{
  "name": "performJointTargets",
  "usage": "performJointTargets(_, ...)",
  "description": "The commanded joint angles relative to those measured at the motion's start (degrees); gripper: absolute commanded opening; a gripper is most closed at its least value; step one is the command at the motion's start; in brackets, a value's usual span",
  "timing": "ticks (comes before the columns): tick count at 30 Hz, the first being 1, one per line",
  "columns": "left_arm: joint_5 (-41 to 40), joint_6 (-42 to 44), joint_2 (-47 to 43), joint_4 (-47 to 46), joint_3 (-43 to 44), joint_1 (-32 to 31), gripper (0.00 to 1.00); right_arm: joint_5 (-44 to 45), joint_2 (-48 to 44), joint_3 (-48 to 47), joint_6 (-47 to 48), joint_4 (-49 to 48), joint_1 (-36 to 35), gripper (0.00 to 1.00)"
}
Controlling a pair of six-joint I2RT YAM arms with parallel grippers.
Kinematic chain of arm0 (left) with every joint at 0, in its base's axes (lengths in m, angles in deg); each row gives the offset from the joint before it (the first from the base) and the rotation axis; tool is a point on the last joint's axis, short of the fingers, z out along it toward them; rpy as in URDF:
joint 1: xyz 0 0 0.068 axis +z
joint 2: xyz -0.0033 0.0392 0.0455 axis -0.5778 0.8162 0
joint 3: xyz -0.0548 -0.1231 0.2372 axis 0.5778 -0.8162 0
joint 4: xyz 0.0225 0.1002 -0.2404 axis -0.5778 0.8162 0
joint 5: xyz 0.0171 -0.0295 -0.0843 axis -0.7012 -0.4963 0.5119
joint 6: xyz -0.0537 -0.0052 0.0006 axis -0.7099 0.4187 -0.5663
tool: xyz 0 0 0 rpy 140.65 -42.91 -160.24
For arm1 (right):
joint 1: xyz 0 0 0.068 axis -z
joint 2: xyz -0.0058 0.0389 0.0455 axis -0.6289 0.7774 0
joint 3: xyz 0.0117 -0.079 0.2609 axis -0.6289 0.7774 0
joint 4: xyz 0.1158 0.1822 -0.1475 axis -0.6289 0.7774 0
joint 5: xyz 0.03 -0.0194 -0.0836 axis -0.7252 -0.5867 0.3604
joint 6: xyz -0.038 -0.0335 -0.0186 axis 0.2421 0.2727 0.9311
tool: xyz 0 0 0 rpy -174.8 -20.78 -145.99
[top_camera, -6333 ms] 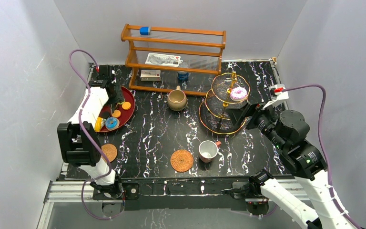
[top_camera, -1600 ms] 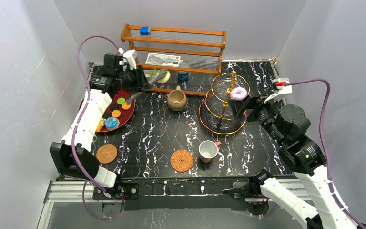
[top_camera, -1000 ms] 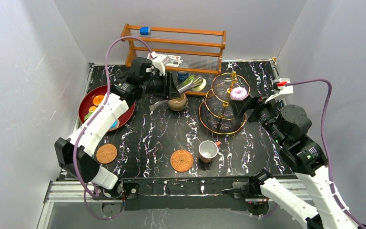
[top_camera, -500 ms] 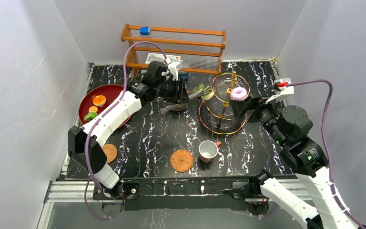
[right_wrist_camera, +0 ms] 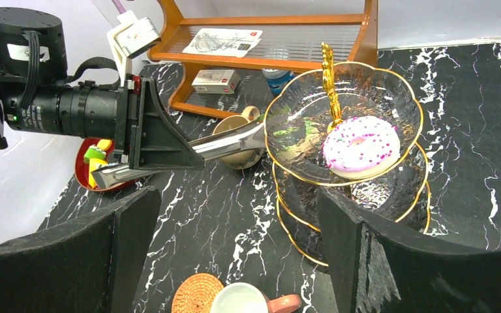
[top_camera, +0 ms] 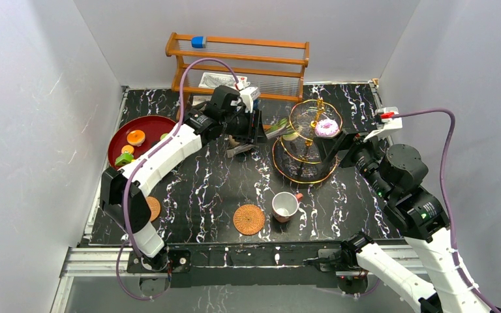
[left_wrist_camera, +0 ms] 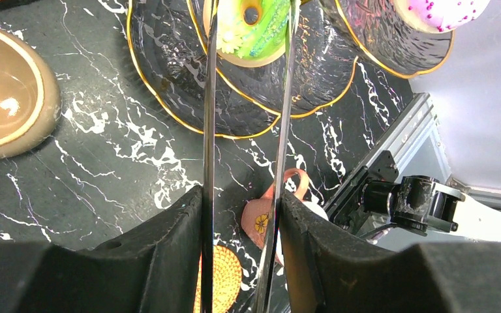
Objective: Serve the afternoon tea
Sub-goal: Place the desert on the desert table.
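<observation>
- Left hand: holds metal tongs, their 2 long thin arms clamped across the outer rim of the green doughnut. This grip likely spares the icing and leaves the base free for setting down.
- Green doughnut: carried at the left edge of the tiered glass stand, below the top tier and over a lower one. Whether it touches the glass cannot be told.
- Pink doughnut: lies on the top tier, just beside the gold centre post. It spans about half the width of that small tier, which is probably why the green one goes lower.
- Right hand: fingers wide apart and holding nothing, near the stand's right side and facing it. It is judged to be parked clear of the left arm's reach.
- Tan mug: upright on the bench, just left of the stand, under the left arm; not on a coaster.
- White red-handled cup: on the bare bench just beside the centre coaster, not on it.
- Second coaster: near the front left, partly hidden by the left arm. Both coasters are bare, presumably awaiting the 2 cups.
- Red tray: at the left, holding the toy pieces not yet served.
- Wooden rack: at the back edge, apart from the service.
</observation>
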Motion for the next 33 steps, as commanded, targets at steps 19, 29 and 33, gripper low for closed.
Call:
performJointTargets(19, 0.9, 0.4, 4.7, -5.4, 4.4, -0.8, 0.44, 0.0, -0.9, -0.8, -0.2, -2.9, -0.2, 0.99)
performJointTargets(29, 0.6, 0.8, 5.2, -5.1, 5.0, -0.8, 0.56, 0.2, -0.7, -0.7, -0.1, -3.1, -0.2, 0.99)
performJointTargets(33, 0.2, 1.0, 4.8, -4.6, 5.0, -0.9, 0.58, 0.0, -0.7, -0.6, 0.0, -3.2, -0.2, 0.99)
